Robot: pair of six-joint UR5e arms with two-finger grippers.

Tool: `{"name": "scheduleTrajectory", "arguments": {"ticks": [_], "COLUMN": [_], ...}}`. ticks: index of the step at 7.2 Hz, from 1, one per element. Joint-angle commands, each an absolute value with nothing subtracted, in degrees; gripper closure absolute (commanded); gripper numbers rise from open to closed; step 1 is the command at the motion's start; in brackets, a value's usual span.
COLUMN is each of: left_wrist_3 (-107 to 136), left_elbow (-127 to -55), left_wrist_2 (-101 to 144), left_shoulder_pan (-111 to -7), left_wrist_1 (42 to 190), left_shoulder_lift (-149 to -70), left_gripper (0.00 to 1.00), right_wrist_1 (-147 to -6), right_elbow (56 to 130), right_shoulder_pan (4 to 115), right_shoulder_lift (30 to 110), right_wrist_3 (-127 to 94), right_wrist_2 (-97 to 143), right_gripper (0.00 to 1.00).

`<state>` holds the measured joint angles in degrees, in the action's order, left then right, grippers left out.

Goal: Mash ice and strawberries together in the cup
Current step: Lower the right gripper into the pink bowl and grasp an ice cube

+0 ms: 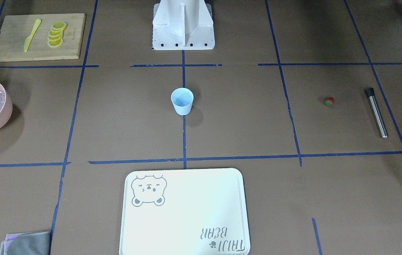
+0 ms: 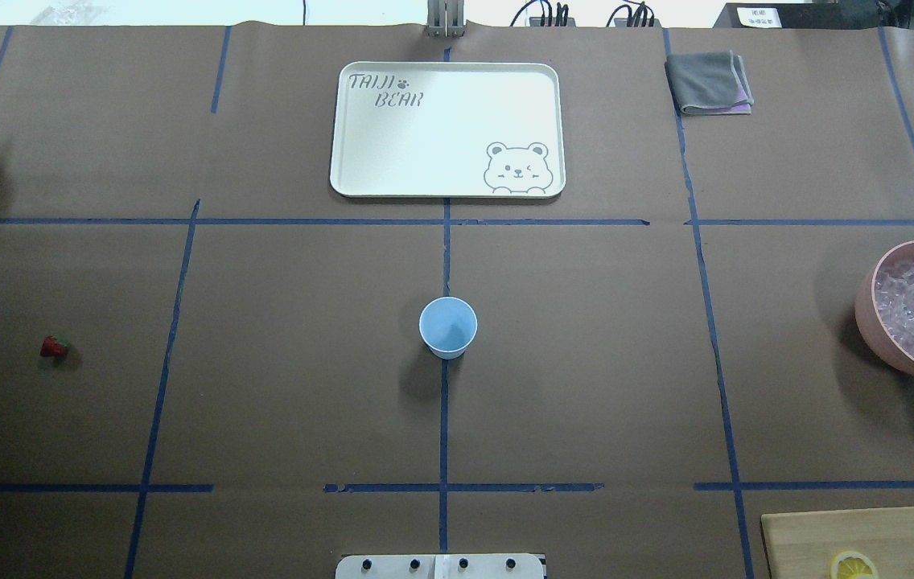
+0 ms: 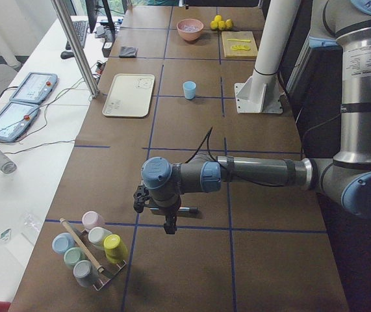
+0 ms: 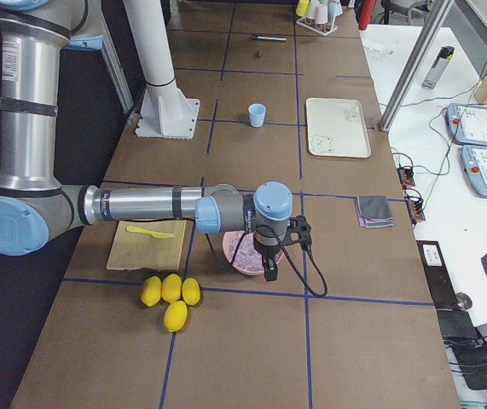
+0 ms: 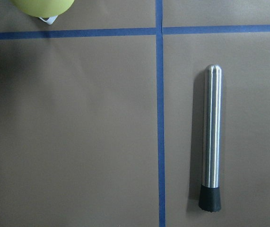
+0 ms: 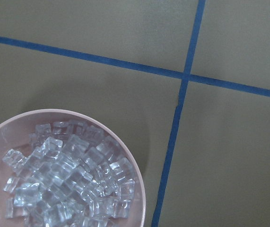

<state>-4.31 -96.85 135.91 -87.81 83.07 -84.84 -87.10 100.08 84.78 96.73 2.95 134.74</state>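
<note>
cup [image 1: 182, 101] upright between robot base [image 1: 183, 32] and tray [image 2: 393, 161]; strawberry [image 1: 329, 102] lies well off to the cup's robot-left side, too small to make out detail; ice [image 6: 68, 179] is piled in pink bowl [image 2: 875, 322] well off to the cup's robot-right, bowl cut by the overhead frame edge; left gripper [image 3: 170, 227] hangs beyond the strawberry from the cup, over a steel rod [image 5: 212, 137] with a black tip; right gripper [image 4: 270, 274] hangs over the bowl, far from the cup; both seen only from the side cameras, so can't tell if fingers are parted or closed
</note>
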Motion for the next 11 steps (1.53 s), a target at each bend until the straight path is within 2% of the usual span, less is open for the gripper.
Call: {"name": "scheduleTrajectory", "arguments": {"ticks": [1, 4, 8, 11], "left_wrist_3": [-4.7, -4.7, -4.7, -4.7], "left_elbow": [-97.0, -96.7, -96.4, -96.3], "left_wrist_2": [135.8, 136.1, 136.4, 136.4], "left_shoulder_pan": [-87.8, -87.4, -87.3, -87.3], "left_wrist_1": [83.2, 83.4, 83.0, 82.9], "left_shoulder_lift": [-84.8, -84.8, -84.8, -84.1], "left_gripper": [0.0, 0.0, 0.0, 0.0], "right_wrist_1": [-87.1, -82.9, -70.8, -69.4], "right_elbow": [101.0, 101.7, 101.3, 101.2], "right_shoulder_pan": [84.7, 82.3, 72.5, 67.8], "right_shoulder_lift": [96.8, 96.2, 98.3, 98.8], "right_wrist_3": [2.9, 2.7, -21.5, -24.3], "right_wrist_2": [134.7, 134.6, 128.8, 125.9], "right_gripper": [0.0, 0.0, 0.0, 0.02]}}
